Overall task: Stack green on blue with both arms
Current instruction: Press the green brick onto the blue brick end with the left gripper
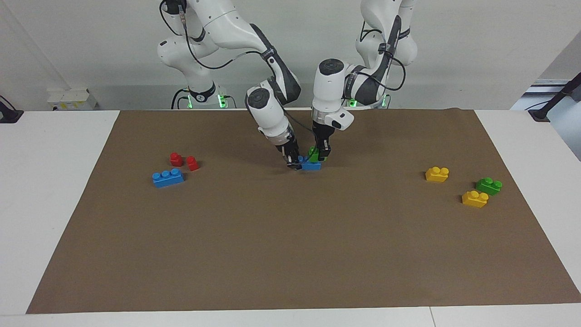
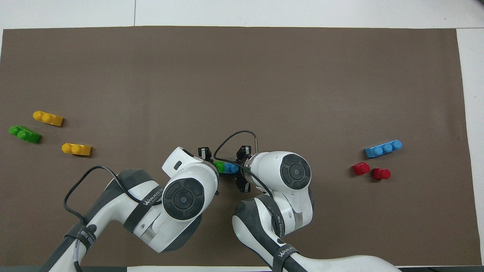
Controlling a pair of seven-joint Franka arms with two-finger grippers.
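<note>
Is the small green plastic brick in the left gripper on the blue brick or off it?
On: green brick sits atop blue brick, left gripper gripping it.

Light falls on me evenly from above, bright and soft, so my arms drop only faint blurred shadows on the brown mat [image 1: 290,254], darkest around the 12 o'clock middle under my wrists. No glare burns anywhere, though my white shells shine mildly. Both views are sharp to the edges, with straight, unbent mat borders.
</note>
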